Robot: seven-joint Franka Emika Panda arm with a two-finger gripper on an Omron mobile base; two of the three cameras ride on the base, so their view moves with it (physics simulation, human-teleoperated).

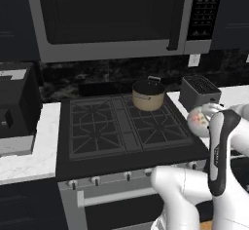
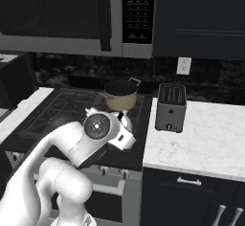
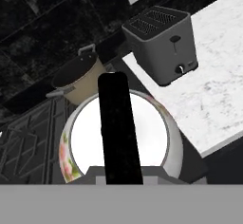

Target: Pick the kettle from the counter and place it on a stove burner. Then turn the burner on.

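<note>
Gripping the kettle (image 3: 142, 137) by its black arched handle (image 3: 118, 128), the gripper (image 3: 121, 178) is pressing in on that handle from above in the hand view, where the fingertips themselves are hiding behind the handle and the grey band. That same view is showing the kettle's round white body with a pinkish floral patch on its lower left side. In the left base view the kettle (image 1: 199, 119) is hanging in the air at the right edge of the cooktop (image 1: 126, 126), just beside the front right burner (image 1: 158, 126) and partly covered by the arm's white and dark links. In the right base view the kettle (image 2: 125, 136) is peeking out from behind the round wrist joint, over the front right corner of the stove. A tan pot (image 1: 148, 95) with a dark interior is sitting on the rear right burner, behind the kettle and apart from it. A grey toaster (image 2: 171, 107) is standing on the white marble counter (image 2: 210, 134) to the right of the stove, near the back wall. Above the cooktop a microwave (image 1: 121, 17) is hanging, and a white wall outlet (image 2: 183, 65) is showing on the dark backsplash.
</note>
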